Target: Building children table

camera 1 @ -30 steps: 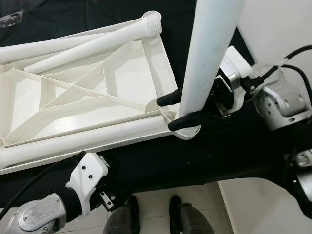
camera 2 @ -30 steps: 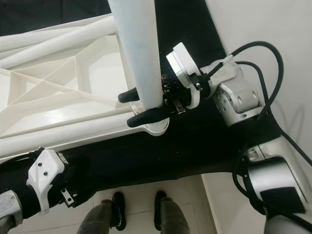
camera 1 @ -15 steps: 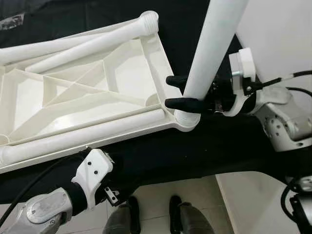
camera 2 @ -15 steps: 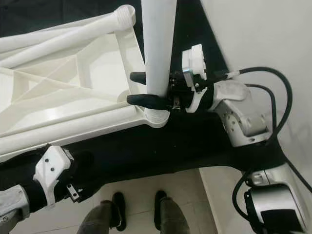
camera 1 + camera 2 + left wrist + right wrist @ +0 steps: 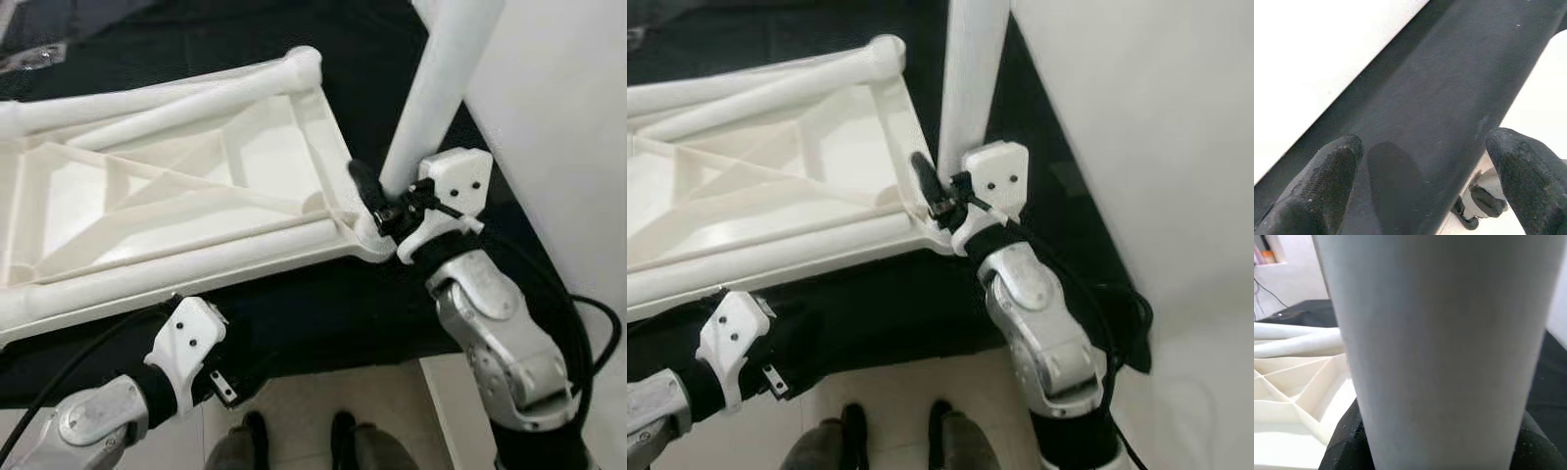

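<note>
A white plastic tabletop (image 5: 260, 162) lies upside down on a black cloth (image 5: 323, 304). One white table leg (image 5: 446, 88) stands upright in the socket at the tabletop's near right corner. My right gripper (image 5: 377, 199) is shut on the base of that leg, just above the socket. In the right wrist view the leg (image 5: 1444, 342) is held between the black fingertips (image 5: 1347, 443). My left gripper (image 5: 1425, 161) hangs open below the table's near edge, its fingers (image 5: 1332, 171) over black cloth and holding nothing. Its white wrist (image 5: 186, 348) is at the lower left.
Three more white legs lie on the tabletop, two toward the far side (image 5: 186, 98) and one along the near edge (image 5: 196, 269). A white wall (image 5: 568, 147) rises close on the right. Two dark feet (image 5: 299, 441) stand on pale floor tiles by the near edge.
My right arm has swung from the right of the leg to its near side, still gripping its base. The leg now stands straighter in the corner socket. The left arm has barely moved.
</note>
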Tool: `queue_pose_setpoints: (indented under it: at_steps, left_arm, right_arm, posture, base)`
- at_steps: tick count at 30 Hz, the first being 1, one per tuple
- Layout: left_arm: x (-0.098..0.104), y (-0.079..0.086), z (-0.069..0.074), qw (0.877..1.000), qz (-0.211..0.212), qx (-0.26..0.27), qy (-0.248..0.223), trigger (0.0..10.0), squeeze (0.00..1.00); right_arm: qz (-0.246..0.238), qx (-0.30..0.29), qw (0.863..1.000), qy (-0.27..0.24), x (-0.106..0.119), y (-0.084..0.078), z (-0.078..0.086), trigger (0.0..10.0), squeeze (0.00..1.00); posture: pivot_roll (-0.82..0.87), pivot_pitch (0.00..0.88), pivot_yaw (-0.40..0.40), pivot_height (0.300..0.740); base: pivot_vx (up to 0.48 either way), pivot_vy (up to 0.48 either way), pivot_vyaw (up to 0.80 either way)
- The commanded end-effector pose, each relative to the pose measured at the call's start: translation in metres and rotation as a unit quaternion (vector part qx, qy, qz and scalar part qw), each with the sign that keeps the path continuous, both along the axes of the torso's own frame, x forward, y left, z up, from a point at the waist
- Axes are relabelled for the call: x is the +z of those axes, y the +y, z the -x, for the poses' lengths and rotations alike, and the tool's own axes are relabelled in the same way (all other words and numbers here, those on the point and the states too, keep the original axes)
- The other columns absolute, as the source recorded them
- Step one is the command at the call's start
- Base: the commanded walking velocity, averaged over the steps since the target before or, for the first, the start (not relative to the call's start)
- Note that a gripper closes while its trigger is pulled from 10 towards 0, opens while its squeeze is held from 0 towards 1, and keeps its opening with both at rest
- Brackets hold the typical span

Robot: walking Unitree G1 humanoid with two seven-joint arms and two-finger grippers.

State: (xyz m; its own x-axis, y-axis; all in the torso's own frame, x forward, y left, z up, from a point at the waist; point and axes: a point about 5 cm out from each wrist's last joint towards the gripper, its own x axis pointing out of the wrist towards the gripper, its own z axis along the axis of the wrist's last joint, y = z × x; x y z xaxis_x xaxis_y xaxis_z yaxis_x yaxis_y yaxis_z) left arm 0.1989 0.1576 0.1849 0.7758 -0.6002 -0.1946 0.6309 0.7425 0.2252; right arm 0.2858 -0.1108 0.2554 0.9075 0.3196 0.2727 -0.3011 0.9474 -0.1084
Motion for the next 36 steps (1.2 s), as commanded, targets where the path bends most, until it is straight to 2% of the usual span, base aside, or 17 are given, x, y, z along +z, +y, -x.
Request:
queue_pose_setpoints:
  at_steps: [1,7,8,9,10,13,17,18,19,22,24,25,30,31,32,33,36]
  left_arm:
    - [-0.003,-0.002,0.001,1.0,0.006,-0.002,0.005,10.0,0.0]
    - [-0.001,-0.001,-0.004,1.0,0.01,0.013,-0.012,10.0,0.0]
    - [-0.001,-0.001,-0.005,1.0,0.011,0.014,-0.014,10.0,0.0]
    - [-0.001,-0.001,-0.005,1.0,0.011,0.014,-0.014,10.0,0.0]
    - [-0.002,-0.002,-0.005,1.0,0.012,0.016,-0.015,10.0,0.0]
    - [-0.003,-0.003,-0.007,0.999,0.017,0.022,-0.021,10.0,0.0]
    - [-0.003,-0.004,-0.009,0.999,0.02,0.024,-0.023,10.0,0.0]
    - [-0.004,-0.005,-0.009,0.999,0.021,0.023,-0.024,10.0,0.0]
    - [-0.005,-0.007,-0.01,0.999,0.024,0.019,-0.024,10.0,0.0]
    - [-0.005,-0.009,-0.01,0.999,0.026,0.017,-0.025,10.0,0.0]
    - [-0.005,-0.012,-0.012,0.999,0.031,0.016,-0.029,10.0,0.0]
    - [-0.005,-0.012,-0.012,0.999,0.031,0.016,-0.029,10.0,0.0]
    - [-0.005,-0.015,-0.013,0.999,0.036,0.017,-0.034,10.0,0.0]
    - [-0.005,-0.016,-0.013,0.999,0.037,0.017,-0.035,10.0,0.0]
    - [-0.005,-0.016,-0.013,0.999,0.037,0.017,-0.035,10.0,0.0]
    - [-0.005,-0.017,-0.012,0.998,0.039,0.018,-0.036,10.0,0.0]
    - [-0.006,-0.018,-0.012,0.998,0.04,0.019,-0.037,10.0,0.0]
  right_arm:
    - [0.036,-0.015,0.982,0.183,-0.069,0.002,-0.012,10.0,0.0]
    - [0.02,0.03,0.981,0.192,-0.07,0.022,-0.014,10.0,0.0]
    - [0.017,0.042,0.98,0.192,-0.069,0.025,-0.014,10.0,0.24]
    - [0.017,0.042,0.98,0.192,-0.069,0.025,-0.014,10.0,0.24]
    - [0.006,0.056,0.981,0.184,-0.066,0.025,-0.015,10.0,1.0]
    - [-0.046,0.072,0.985,0.152,-0.044,0.029,-0.016,10.0,1.0]
    - [-0.063,0.15,0.979,0.124,-0.023,0.031,-0.021,10.0,1.0]
    - [-0.064,0.184,0.975,0.108,-0.013,0.032,-0.023,10.0,0.74]
    - [-0.036,0.252,0.965,0.058,0.007,0.031,-0.023,10.0,0.0]
    - [-0.02,0.285,0.958,0.04,0.015,0.03,-0.023,10.0,0.0]
    - [0.032,0.349,0.937,0.014,0.023,0.026,-0.025,10.0,0.0]
    - [0.032,0.349,0.937,0.014,0.023,0.026,-0.025,10.0,0.0]
    - [0.098,0.414,0.905,0.005,0.023,0.023,-0.031,10.0,0.0]
    - [0.114,0.432,0.894,0.006,0.024,0.021,-0.033,8.2,0.0]
    - [0.114,0.432,0.894,0.006,0.024,0.021,-0.033,8.2,0.0]
    - [0.134,0.456,0.88,0.013,0.023,0.018,-0.036,0.0,0.0]
    - [0.158,0.467,0.87,0.02,0.021,0.015,-0.038,0.0,0.0]
  posture:
    - [0.08,0.351,-0.009,0.74]
    - [0.09,0.323,-0.028,0.74]
    - [0.09,0.32,-0.029,0.74]
    - [0.09,0.32,-0.029,0.74]
    - [0.09,0.314,-0.031,0.74]
    - [0.08,0.302,-0.037,0.74]
    - [0.08,0.296,-0.036,0.74]
    - [0.08,0.291,-0.034,0.74]
    - [0.09,0.283,-0.04,0.74]
    - [0.09,0.283,-0.04,0.74]
    - [0.09,0.274,-0.05,0.74]
    - [0.09,0.274,-0.05,0.74]
    - [0.1,0.268,-0.062,0.74]
    - [0.1,0.264,-0.067,0.74]
    - [0.1,0.264,-0.067,0.74]
    - [0.11,0.26,-0.075,0.74]
    - [0.11,0.254,-0.08,0.74]
  base:
    - [0.0,0.0,0.0]
    - [0.0,0.0,0.0]
    - [0.0,0.0,0.0]
    - [0.0,0.0,0.0]
    - [0.0,0.0,0.0]
    - [0.0,0.0,0.0]
    - [0.0,0.0,0.0]
    - [0.0,0.0,0.0]
    - [0.0,0.0,0.0]
    - [0.0,0.0,0.0]
    - [0.0,0.0,0.0]
    - [0.0,0.0,0.0]
    - [0.0,0.0,0.0]
    - [0.0,0.0,0.0]
    - [0.0,0.0,0.0]
    - [0.0,0.0,0.0]
    - [0.0,0.0,0.0]
